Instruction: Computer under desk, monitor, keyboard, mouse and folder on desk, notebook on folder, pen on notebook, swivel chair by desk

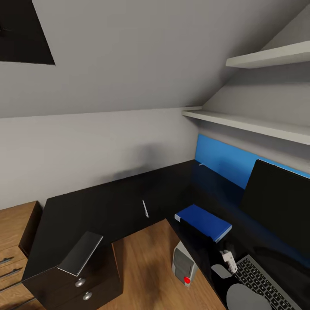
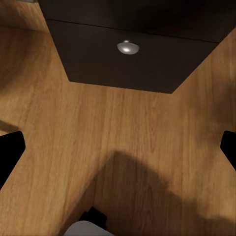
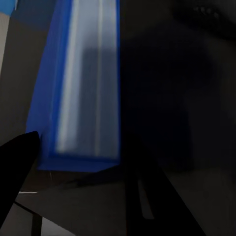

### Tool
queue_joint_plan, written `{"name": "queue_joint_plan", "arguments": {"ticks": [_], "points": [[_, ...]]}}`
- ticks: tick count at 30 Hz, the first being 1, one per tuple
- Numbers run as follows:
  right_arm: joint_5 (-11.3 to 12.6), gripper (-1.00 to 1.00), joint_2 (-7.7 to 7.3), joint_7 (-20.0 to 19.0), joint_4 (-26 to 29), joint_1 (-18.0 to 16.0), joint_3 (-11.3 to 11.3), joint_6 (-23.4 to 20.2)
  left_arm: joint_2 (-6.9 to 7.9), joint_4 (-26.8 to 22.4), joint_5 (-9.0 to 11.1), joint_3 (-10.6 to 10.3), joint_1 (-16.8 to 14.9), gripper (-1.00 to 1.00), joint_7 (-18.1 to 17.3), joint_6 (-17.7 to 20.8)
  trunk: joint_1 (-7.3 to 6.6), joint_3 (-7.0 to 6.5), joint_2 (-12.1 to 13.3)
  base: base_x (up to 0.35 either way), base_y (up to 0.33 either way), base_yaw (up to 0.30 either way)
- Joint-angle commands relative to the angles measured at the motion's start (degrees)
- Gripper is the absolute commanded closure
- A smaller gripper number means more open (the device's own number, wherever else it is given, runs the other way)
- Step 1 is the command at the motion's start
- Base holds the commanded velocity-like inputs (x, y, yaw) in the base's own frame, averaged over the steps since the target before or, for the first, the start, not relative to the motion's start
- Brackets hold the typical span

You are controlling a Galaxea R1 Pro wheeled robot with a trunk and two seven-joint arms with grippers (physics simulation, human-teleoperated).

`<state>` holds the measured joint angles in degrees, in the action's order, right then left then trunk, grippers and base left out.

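Lying near the desk's (image 1: 107,198) inner corner beside the monitor (image 1: 280,202), the blue notebook (image 1: 202,221) is facing the right gripper (image 3: 14,167), whose opening I cannot tell, so it is needing a square, level approach.

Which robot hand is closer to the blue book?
The right. Its wrist camera looks straight at the blue book from close by, a dark fingertip beside its corner. The left looks at the wooden floor and a drawer knob.
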<state>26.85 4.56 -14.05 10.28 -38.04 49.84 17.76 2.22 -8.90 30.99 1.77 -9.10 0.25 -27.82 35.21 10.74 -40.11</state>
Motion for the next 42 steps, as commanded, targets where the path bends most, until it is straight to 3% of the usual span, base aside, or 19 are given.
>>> {"name": "queue_joint_plan", "arguments": {"ticks": [1,42], "points": [[1.10,1.00,0.01,-0.37,-0.17,-0.01,0.70,-0.10,-0.01,0.02,-0.12,0.18,-0.04,-1.00,0.05,-0.13,0.02,0.10,-0.06,0.000,0.000,0.000],[1.28,1.00,-0.08,-0.17,-1.05,-0.01,0.70,-0.18,-0.02,0.00,-0.02,0.25,-0.04,-1.00,0.04,-0.13,0.02,0.10,-0.06,0.017,0.011,0.000]]}}
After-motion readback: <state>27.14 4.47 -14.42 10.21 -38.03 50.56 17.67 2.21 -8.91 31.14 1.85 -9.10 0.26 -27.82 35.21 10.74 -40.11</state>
